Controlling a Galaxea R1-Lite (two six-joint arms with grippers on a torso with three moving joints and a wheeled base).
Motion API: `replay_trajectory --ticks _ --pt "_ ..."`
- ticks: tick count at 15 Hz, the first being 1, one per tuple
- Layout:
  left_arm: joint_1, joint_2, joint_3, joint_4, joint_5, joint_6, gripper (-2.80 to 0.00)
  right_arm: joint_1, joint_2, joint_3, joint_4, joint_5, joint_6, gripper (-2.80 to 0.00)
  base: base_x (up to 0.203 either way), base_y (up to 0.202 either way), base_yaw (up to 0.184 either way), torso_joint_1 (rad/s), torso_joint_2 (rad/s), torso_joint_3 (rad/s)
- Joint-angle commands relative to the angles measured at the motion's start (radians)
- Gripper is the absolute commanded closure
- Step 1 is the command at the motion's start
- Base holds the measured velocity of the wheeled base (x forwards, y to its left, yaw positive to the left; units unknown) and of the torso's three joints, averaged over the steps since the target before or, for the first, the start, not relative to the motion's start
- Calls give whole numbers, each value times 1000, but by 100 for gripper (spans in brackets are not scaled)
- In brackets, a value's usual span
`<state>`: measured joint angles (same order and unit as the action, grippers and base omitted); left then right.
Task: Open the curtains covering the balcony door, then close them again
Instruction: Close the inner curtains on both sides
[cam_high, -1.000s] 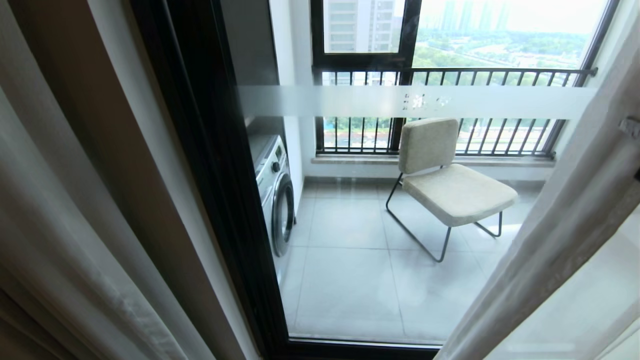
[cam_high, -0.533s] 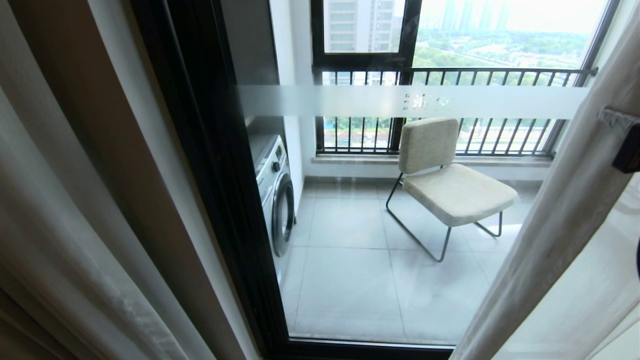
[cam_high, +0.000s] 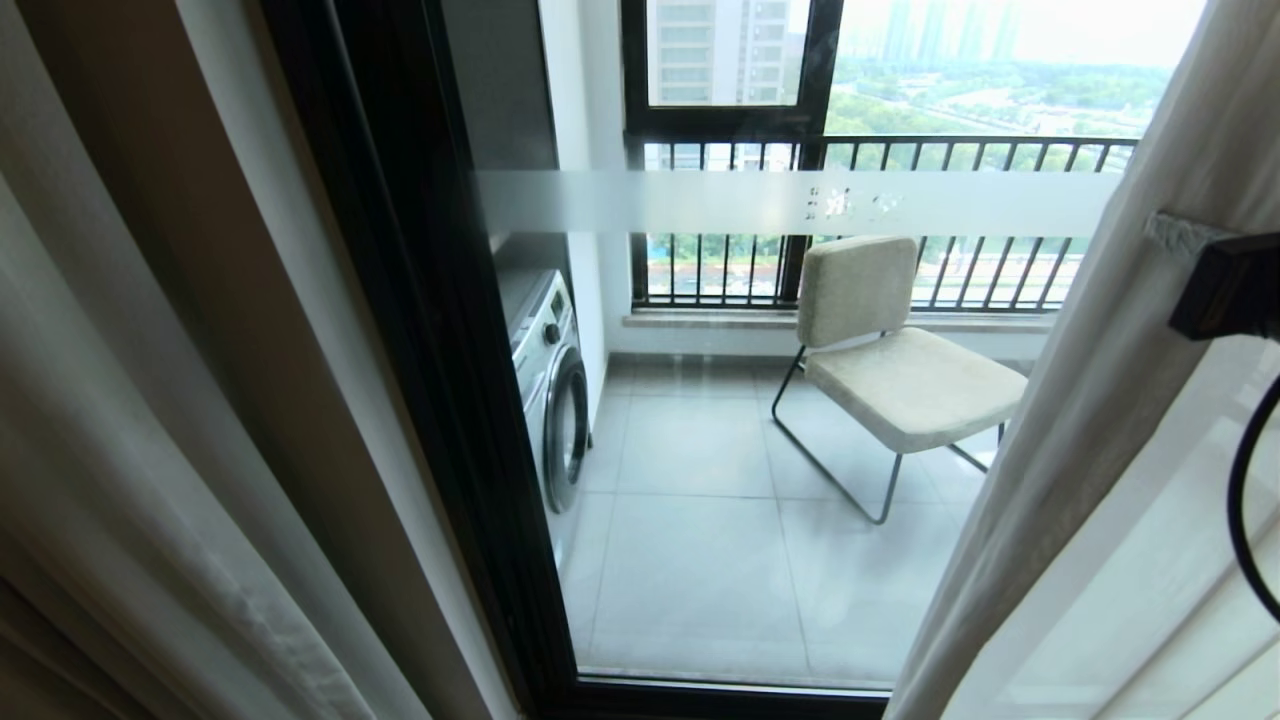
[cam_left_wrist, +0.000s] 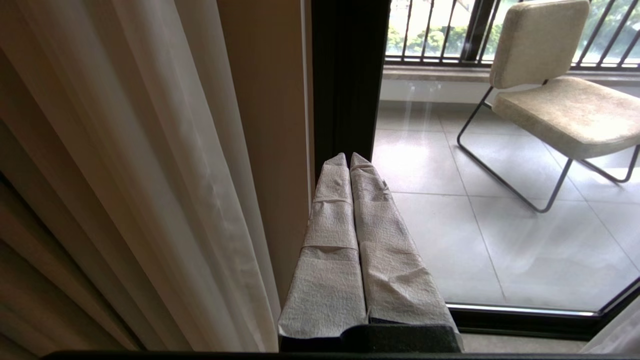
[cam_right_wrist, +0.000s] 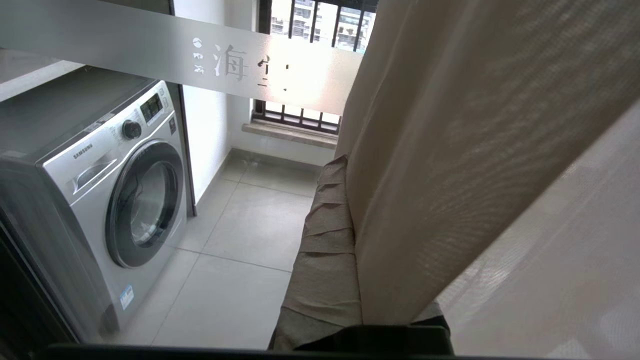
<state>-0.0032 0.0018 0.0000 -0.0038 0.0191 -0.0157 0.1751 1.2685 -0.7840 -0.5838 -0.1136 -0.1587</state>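
Observation:
The balcony door (cam_high: 700, 560) is clear glass in a thick black frame (cam_high: 430, 350), with a frosted band (cam_high: 650, 200) across it. Beige curtains and a white sheer (cam_high: 120, 450) hang bunched at its left. At the right, my right gripper (cam_high: 1165, 230) is shut on the leading edge of the beige curtain (cam_high: 1090, 420). In the right wrist view the cloth (cam_right_wrist: 450, 175) runs between the fingers (cam_right_wrist: 325, 240) and hides one of them. My left gripper (cam_left_wrist: 348, 160) is shut and empty, low beside the door frame (cam_left_wrist: 345, 75).
Beyond the glass stand a silver washing machine (cam_high: 555, 400) at the left and a beige chair (cam_high: 890, 360) on the tiled balcony floor. A black-framed window with a barred railing (cam_high: 900, 150) lies behind them. A black cable (cam_high: 1245, 500) loops under my right arm.
My right gripper has moved left across the glass, pulling the right curtain's edge with it. The curtain now covers more of the door's right side. The left arm has stayed still.

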Motion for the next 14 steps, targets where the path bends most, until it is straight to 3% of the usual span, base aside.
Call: replay_trajectory --ticks 1,9,14 --pt "0 0 0 -1 1 -1 0 -9 5 -3 -4 -51 3 0 0 0 0 0 0 0" --pt "0 0 0 -1 1 -1 0 -174 81 -73 -24 -90 1 0 0 0 0 0 0 0" --pt "0 0 0 -1 1 0 0 -190 100 -81 -27 -90 1 0 0 0 0 0 0 0"
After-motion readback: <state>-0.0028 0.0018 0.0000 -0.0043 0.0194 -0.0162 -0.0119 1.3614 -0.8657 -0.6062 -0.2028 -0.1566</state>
